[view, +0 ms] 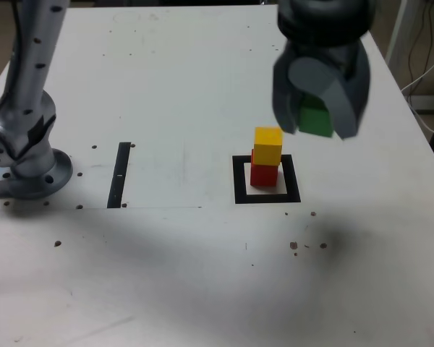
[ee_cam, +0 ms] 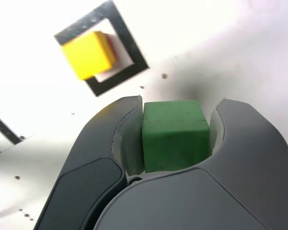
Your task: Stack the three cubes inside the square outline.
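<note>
The fingers [view: 320, 116] are clamped on the green cube [view: 316, 119], carrying it in the air above the white tabletop [view: 202, 275]. In the exterior view the cube shows only as a green patch between the two grey finger shells, up at about one o'clock from the stack and clear of it.

The stack stands inside the square outline [view: 267, 196]: the red cube [view: 263, 176] sits on the white centre, and the yellow cube [view: 267, 144] rests on top of it, shifted slightly toward the exterior view's right so that it overhangs a little. The outline lies around the red cube, its black border visible on all sides.

The wrist view gives what the exterior view hides: the green cube [ee_cam: 175, 135] is pressed between both fingers [ee_cam: 175, 139], one face touching each inner pad, its top and front faces plainly showing. From there the yellow cube [ee_cam: 88, 53] covers nearly all of the red cube [ee_cam: 113, 48], which shows only as a thin sliver, and the square outline [ee_cam: 129, 52] appears tilted.

Only the exterior view shows the arm's base [view: 29, 170] at nine o'clock on the tabletop; both views show the thin black strip [view: 119, 175] between base and outline, and small dark specks [view: 304, 247] scattered at six o'clock of the outline.
</note>
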